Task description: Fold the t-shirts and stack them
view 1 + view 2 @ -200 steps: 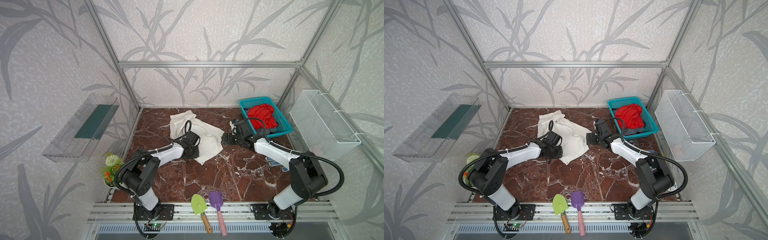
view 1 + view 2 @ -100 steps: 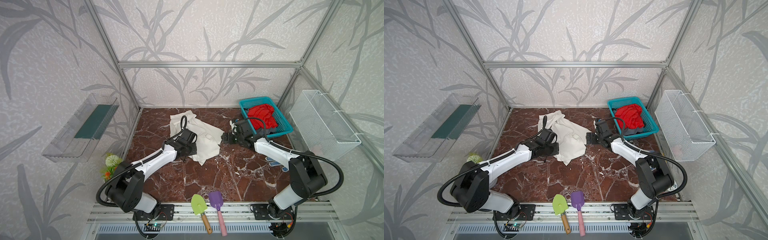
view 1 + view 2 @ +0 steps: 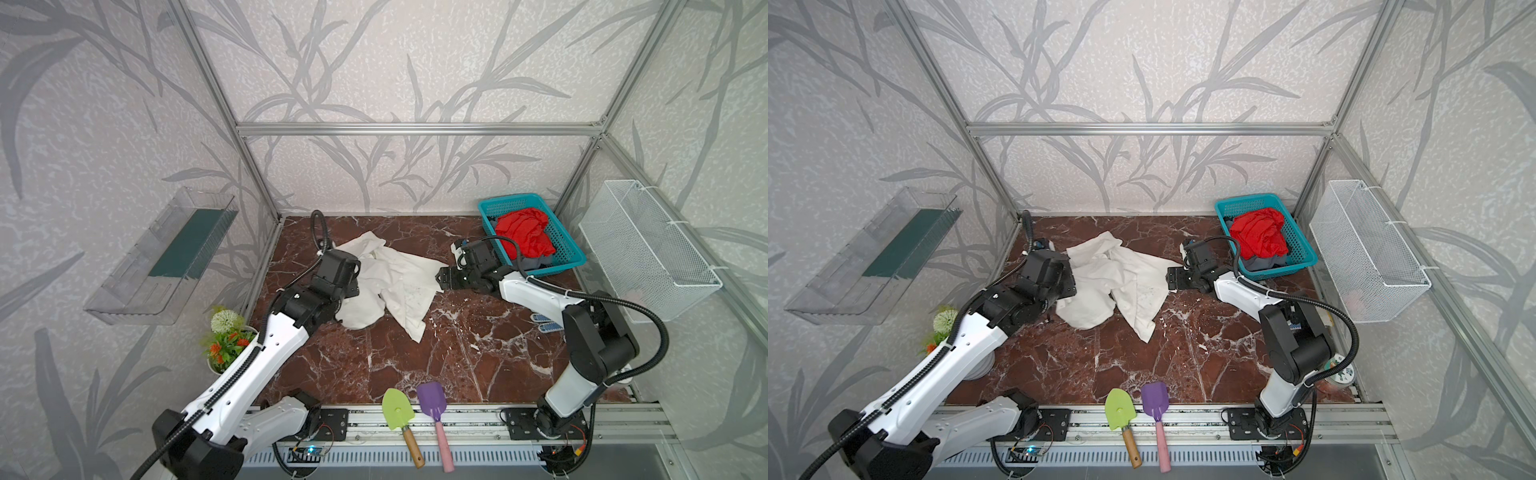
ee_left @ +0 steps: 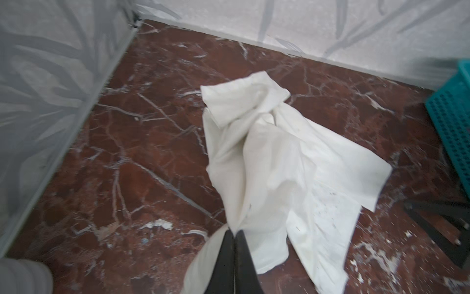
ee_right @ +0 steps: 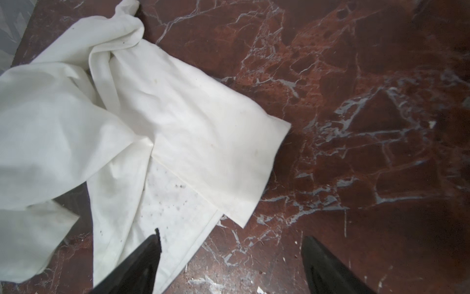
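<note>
On the marble tabletop [image 3: 415, 365], toward its back half, the cream-white t-shirt [image 3: 390, 286] lies crumpled, no fold made in it yet, while the red t-shirt [image 3: 521, 232] sits heaped over the dark grey t-shirt [image 3: 536, 262] in the teal basket [image 3: 515, 200], so nearly all the task looks left. The left gripper [image 4: 235, 235] is pinched tight on a bunched edge of the cream cloth; the right gripper [image 5: 231, 236] stands spread wide beside the shirt's free corner (one finger over the hem, gripping nothing). Bare marble in front of the shirt gives ample room for spreading it flat; the basket and back wall crowd the far right.
</note>
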`<state>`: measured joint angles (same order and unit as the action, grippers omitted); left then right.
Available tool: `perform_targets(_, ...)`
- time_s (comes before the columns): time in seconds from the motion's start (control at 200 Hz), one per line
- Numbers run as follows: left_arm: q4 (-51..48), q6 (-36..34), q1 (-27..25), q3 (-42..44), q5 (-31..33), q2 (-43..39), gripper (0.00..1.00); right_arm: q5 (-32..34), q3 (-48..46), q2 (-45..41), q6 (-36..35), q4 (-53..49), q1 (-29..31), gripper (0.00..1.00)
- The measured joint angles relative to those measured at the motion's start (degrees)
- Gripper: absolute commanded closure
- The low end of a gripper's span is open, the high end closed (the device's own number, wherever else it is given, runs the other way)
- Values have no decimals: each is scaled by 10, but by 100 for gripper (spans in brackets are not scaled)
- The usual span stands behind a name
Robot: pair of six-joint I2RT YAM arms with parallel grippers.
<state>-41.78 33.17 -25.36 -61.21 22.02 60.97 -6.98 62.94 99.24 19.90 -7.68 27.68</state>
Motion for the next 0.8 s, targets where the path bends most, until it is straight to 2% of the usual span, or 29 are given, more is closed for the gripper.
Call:
perform_targets(0.11,-9,-1,35,33,9,-10,100,-2,36,46,-3,-21,20,22)
perform_targets(0.245,-19,0,38,69,5,-9,100,0,67,88,-4,-47,36,29)
perform_targets(0.465,-20,0,38,78,0,-16,100,20,77,120,-4,-72,37,43)
perform_targets(0.63,-18,0,38,84,-6,-18,100,39,89,133,-1,-91,36,44)
perform_targets(0.8,-13,0,38,92,-14,-19,100,48,92,138,1,-96,36,66)
